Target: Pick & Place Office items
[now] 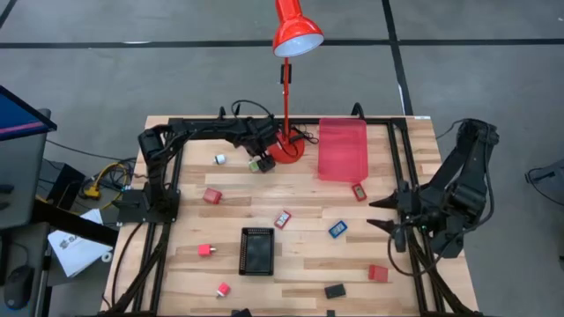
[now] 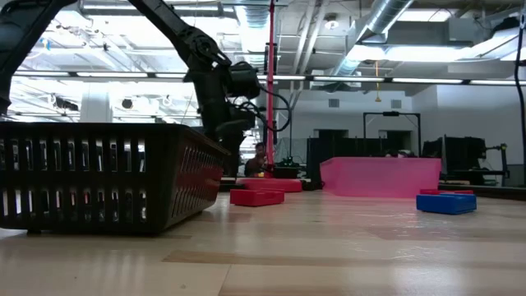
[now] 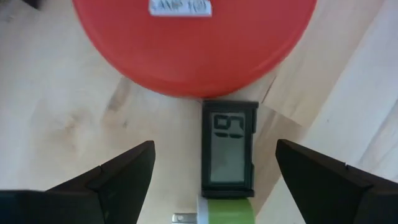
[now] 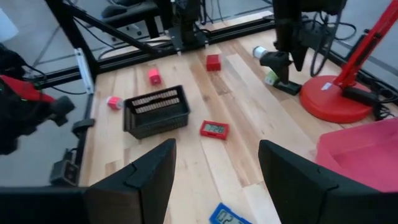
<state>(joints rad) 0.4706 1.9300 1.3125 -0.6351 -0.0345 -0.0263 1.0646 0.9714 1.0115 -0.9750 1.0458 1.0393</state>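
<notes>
We are hovering the left gripper (image 3: 211,180), fingers spread, astride a black-and-green office item (image 3: 229,149) touching the lamp base (image 3: 193,43), ready to pinch; right gripper (image 4: 214,180) is waiting, spread.

Place: lab – exposed ceiling ducts (image 2: 394,25) | equipment racks (image 2: 390,136)

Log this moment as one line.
left gripper: open over black-green timer, beside lamp base | right gripper: waiting, table's right edge
</notes>
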